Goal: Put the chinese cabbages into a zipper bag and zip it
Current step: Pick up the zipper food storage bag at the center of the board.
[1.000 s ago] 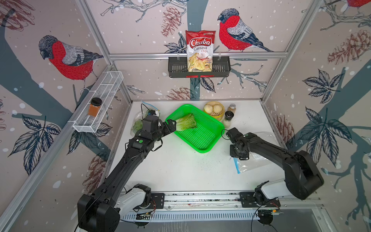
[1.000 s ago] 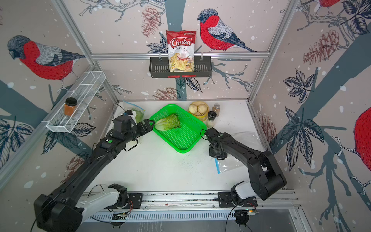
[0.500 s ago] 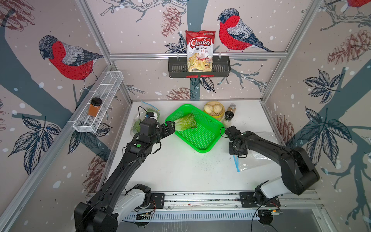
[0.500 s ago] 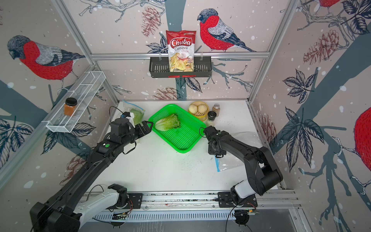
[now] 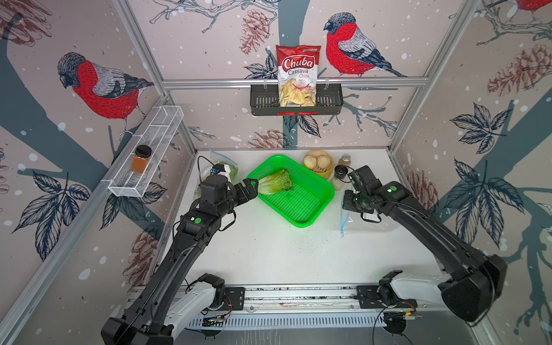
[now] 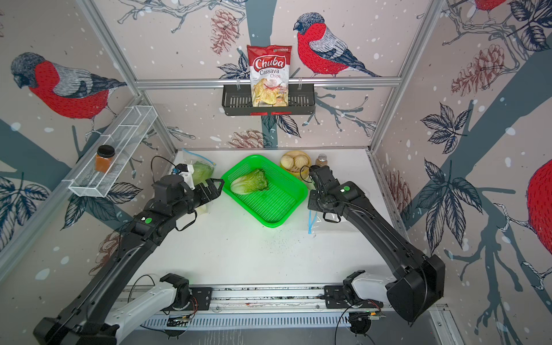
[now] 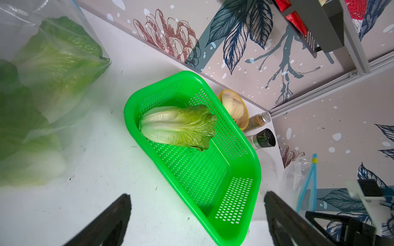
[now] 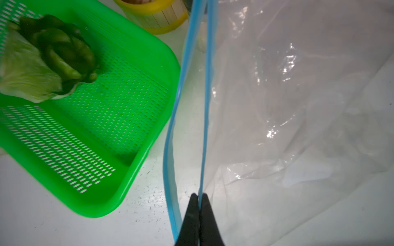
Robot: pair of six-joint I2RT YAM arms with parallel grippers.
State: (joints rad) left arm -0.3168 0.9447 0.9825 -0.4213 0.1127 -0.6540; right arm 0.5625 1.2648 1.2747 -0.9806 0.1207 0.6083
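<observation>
Contact sits at the bottom centre of the right wrist frame: the right gripper (image 8: 199, 198) is pinched fully closed on one blue zipper strip (image 8: 205, 106) of the empty zipper bag (image 8: 287, 106). The other strip sags away, so the mouth gapes slightly. To the left, the green basket (image 8: 96, 138) carries one chinese cabbage (image 8: 27, 81). The left gripper (image 7: 197, 197) is spread wide and empty, short of that cabbage. A second bag (image 7: 64, 53), in the upper left of its frame, has cabbage inside. The step in hand looks like lifting the empty bag by that one strip. Next, the right gripper must bring the bag left over the basket, toward the open left gripper.
</observation>
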